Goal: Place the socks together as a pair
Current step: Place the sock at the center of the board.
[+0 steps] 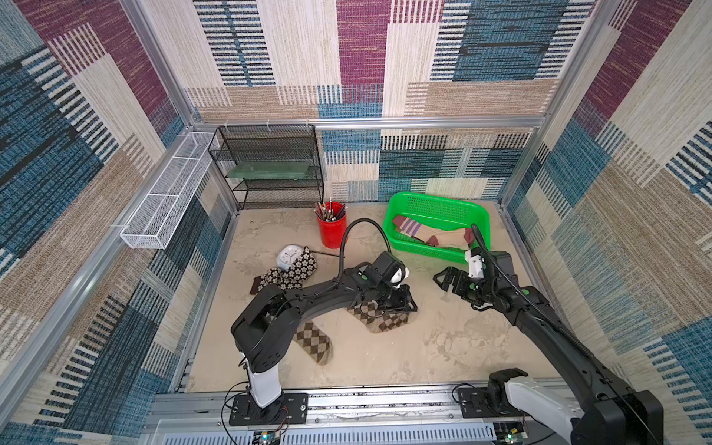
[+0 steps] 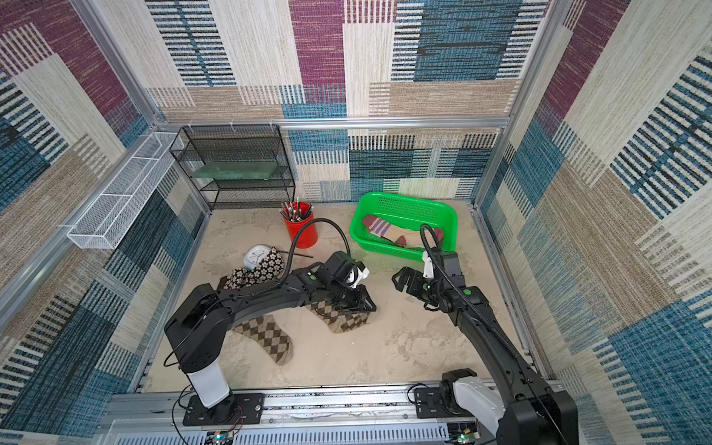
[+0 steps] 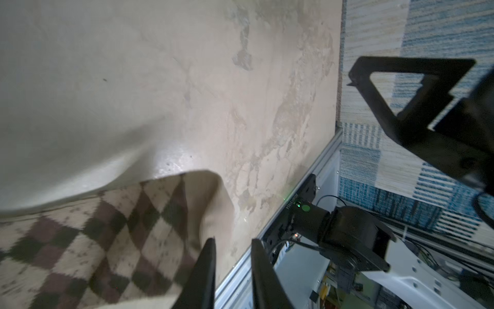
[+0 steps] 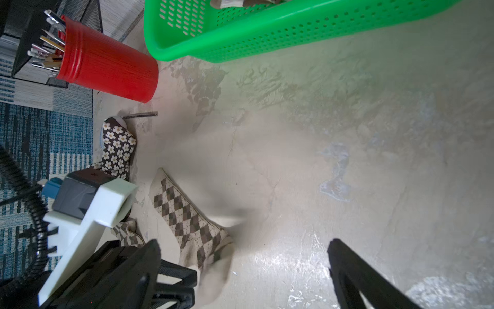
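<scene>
White clock partly under flowered sock

Roomiest bit is the near-right half of the counter, just bare surface. Far right is walled off by the green basket; far middle has the red cup, with the black mesh shelf behind it. The left arm sprawls over the left-middle, above the argyle socks. Flower socks and a clock crowd the left. There's an open strip between the left pincer and right pincer.
</scene>
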